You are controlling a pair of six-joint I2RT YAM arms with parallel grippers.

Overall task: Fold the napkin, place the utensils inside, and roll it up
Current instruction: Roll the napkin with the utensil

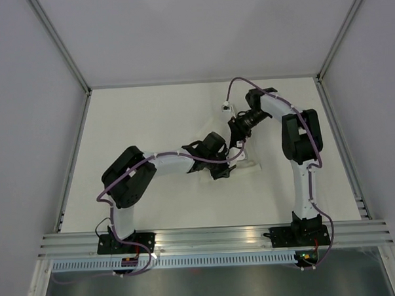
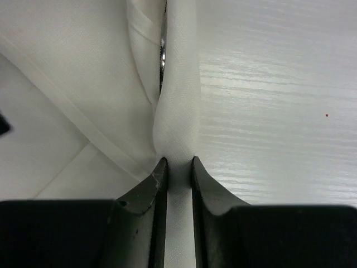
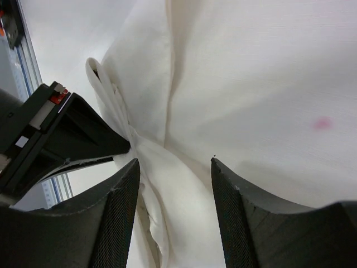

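Right of centre on the white worktop (image 1: 150, 117), the left gripper (image 2: 178, 163) is pinching a raised fold of the bunched napkin (image 2: 178, 111), its jaws clamped on the cloth. The right gripper (image 3: 174, 163) is hovering close by on the far side, jaws apart over the fabric. A sliver of a utensil (image 2: 163, 53) is glinting inside the fold.
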